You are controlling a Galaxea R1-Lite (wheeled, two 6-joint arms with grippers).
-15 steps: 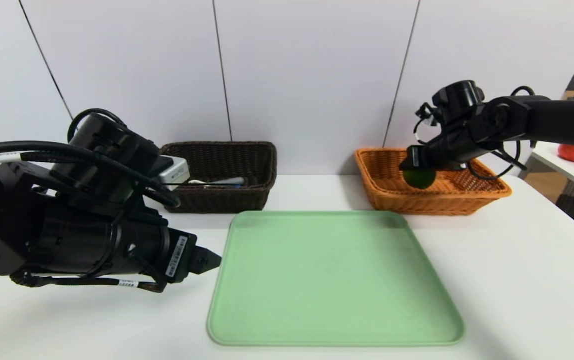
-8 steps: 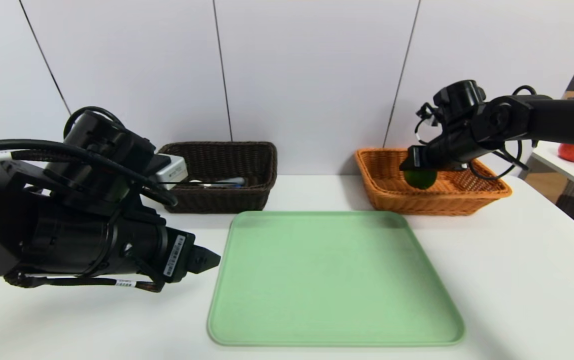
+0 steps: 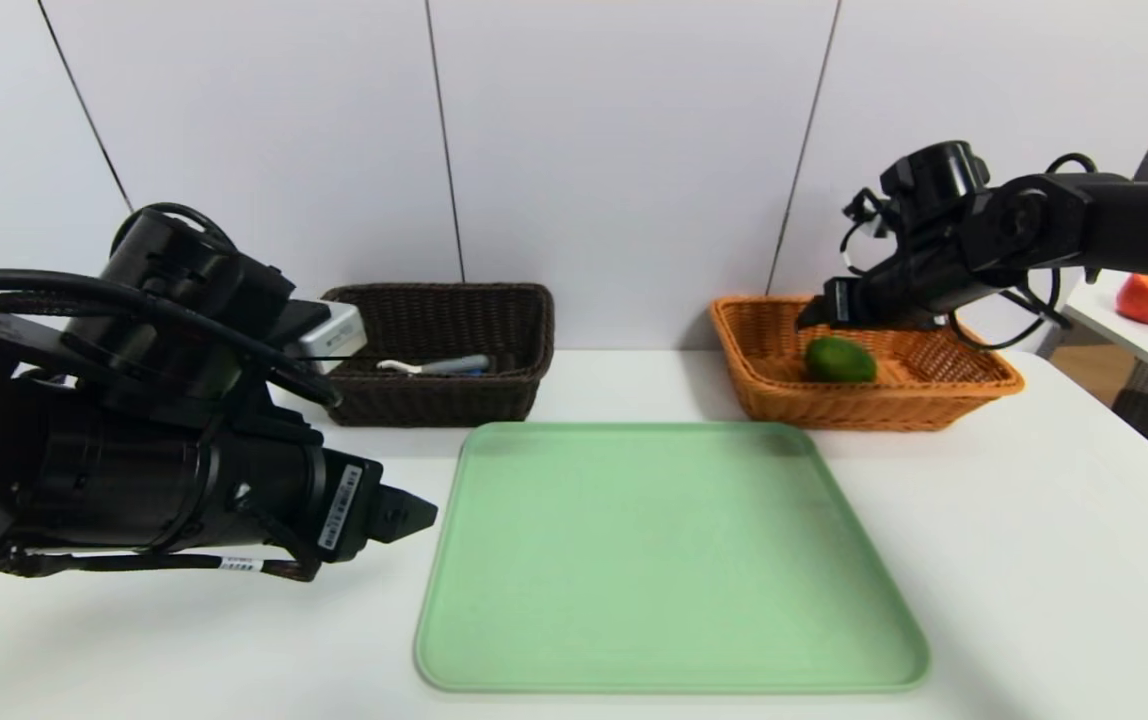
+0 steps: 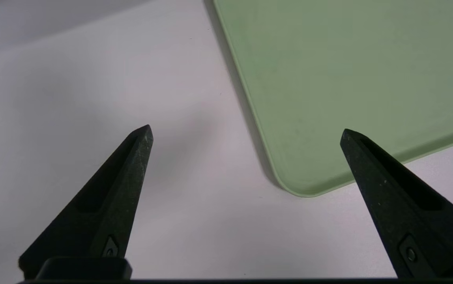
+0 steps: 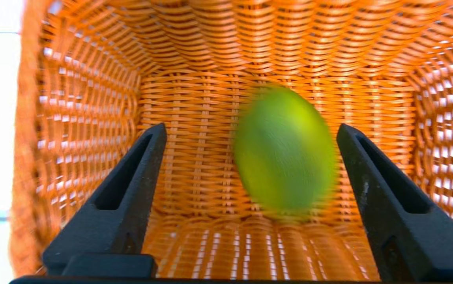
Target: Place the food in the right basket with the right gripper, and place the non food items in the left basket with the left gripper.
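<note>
Right wrist view: right tool (image 5: 250, 130) spread wide, lime (image 5: 285, 150) loose between fingers, inside orange basket (image 5: 92, 98). Head view: left tool (image 3: 404, 515) lower left; its wrist view shows it open too.

Green lime (image 3: 839, 359) lying in orange basket (image 3: 974, 385), unheld.

A pale green flat plastic tray (image 3: 669, 560) lies bare mid-table, open from above. Behind it, a dark brown woven basket (image 3: 434, 398) and an orange-tan woven basket (image 3: 779, 395) stand well apart, bare white tabletop (image 3: 624, 385) between them.
</note>
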